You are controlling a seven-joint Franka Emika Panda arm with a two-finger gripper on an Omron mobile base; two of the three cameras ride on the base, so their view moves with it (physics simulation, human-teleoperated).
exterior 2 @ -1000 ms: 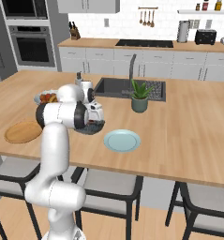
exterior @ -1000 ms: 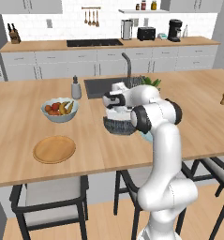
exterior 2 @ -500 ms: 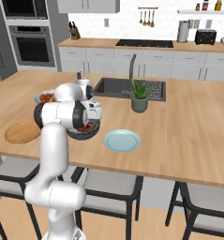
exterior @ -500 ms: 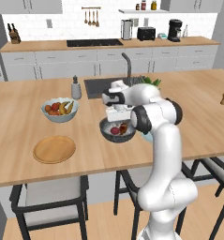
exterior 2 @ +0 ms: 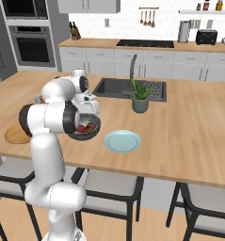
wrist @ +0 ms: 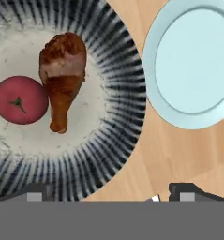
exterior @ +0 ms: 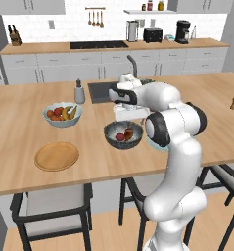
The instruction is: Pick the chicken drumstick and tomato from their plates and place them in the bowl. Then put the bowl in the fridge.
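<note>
Two foods: drumstick (wrist: pixel 62 79) and tomato (wrist: pixel 20 100) lay side by side inside the bowl (wrist: pixel 118 93), touching or nearly so, at the upper left of the hand view; both also showed as small red-brown shapes at the centre of the left base view.
Bowl: dark, with a pale speckled inside; it sat at the centre of the left base view (exterior: pixel 123 136), over the desk's (exterior: pixel 20 127) front part, and left of centre in the right base view (exterior 2: pixel 88 132). I could not tell whether it rested on the desk or hung just above it.
Gripper: its two tips (wrist: pixel 108 193) rose at the bottom of the hand view, well apart, one by the bowl's striped outer wall and one over bare wood. Whether they pinched the rim could not be told.
Blue plate: bare, at the upper right of the hand view (wrist: pixel 193 61), just beside the bowl; right of the bowl in the right base view (exterior 2: pixel 123 140).
Wooden plate: bare, at the left of the left base view (exterior: pixel 57 156), well apart from the bowl.
Fruit bowl: light blue, behind the wooden plate (exterior: pixel 62 113).
Plant: small pot by the sink, upper centre of the right base view (exterior 2: pixel 140 96).
</note>
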